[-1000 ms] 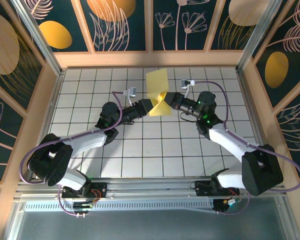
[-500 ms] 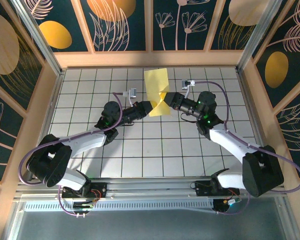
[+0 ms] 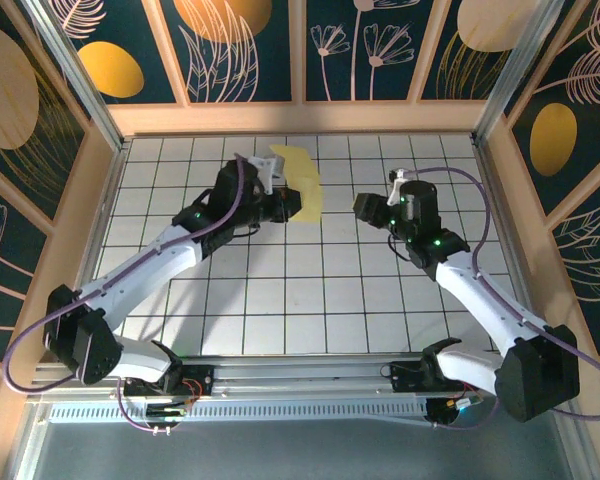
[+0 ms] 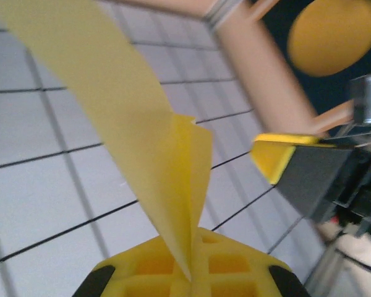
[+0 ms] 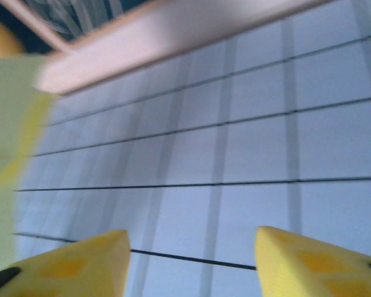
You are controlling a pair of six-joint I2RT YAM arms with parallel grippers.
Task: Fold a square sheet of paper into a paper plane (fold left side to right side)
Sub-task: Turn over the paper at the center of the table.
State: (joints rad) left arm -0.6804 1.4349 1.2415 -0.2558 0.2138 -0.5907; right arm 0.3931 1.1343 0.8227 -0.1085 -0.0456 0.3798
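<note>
1. The sheet of paper (image 3: 305, 180) is yellow, folded and creased. It is located over the far-middle tiles of the white grid surface (image 3: 280, 300), near the wooden frame (image 3: 300, 118) at the back.

2. My left gripper (image 3: 290, 205) has hold of the sheet of paper at its near edge. In my left wrist view, the paper (image 4: 142, 124) rises out of my left gripper (image 4: 188, 275) and runs up to the left as a long flap, with a second layer standing beside it along a crease. My yellow fingers (image 4: 148, 269) are closed tight on the paper, with no gap between them. I cannot tell whether the far end of the paper touches the surface.

3. My right gripper (image 3: 362, 206) is to the right of the paper, apart from it, with bare tiles between. In my right wrist view, my right gripper (image 5: 191, 263) stands partly open, with grid lines visible between the two yellow fingertips (image 5: 74, 260). It holds nothing. The paper (image 5: 12, 154) appears as a blurred pale-yellow shape at the left edge of that view.

4. In my left wrist view, one yellow pad of the right gripper (image 4: 284, 161) faces the paper from the right, not touching it.
</note>
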